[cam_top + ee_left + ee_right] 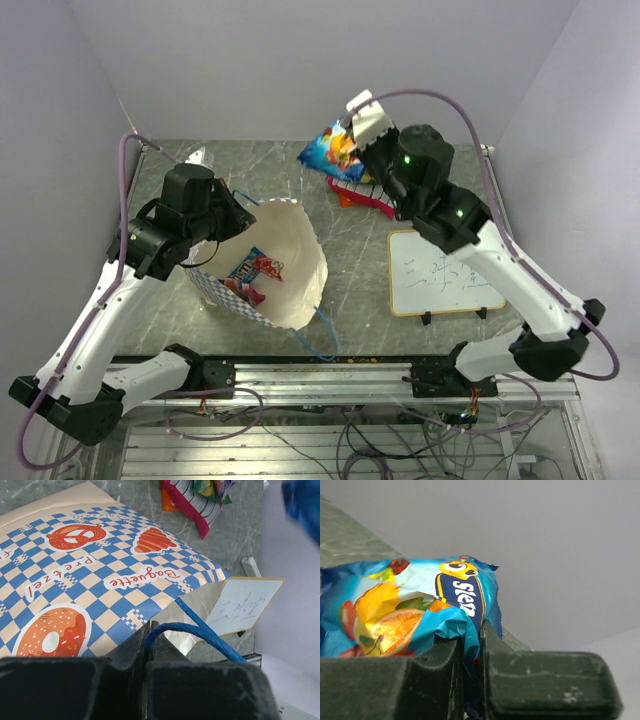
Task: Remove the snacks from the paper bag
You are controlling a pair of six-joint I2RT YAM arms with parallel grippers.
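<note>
The left gripper (149, 631) is pinching the paper bag (90, 565) by its blue handle (210, 632) to steady it. The right gripper (480, 636) is gripping a blue packet (415, 600) by the snack pile (362, 192) at the bag's one o'clock, likely for release.

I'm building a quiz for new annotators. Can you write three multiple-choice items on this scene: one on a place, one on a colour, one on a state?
1. In the top view, where is the white writing board relative to the paper bag?
A. inside it
B. on the table, to its right
C. under the left arm

2. What colour is the string handle pinched by the left gripper?
A. blue
B. red
C. green

3. The right gripper is:
A. open and empty
B. shut on the board
C. shut on a blue packet

Answers: 1 B, the board sits apart from the paper bag; 2 A, blue cord runs between the jaws; 3 C, the foil is clamped in the right wrist view.
</note>
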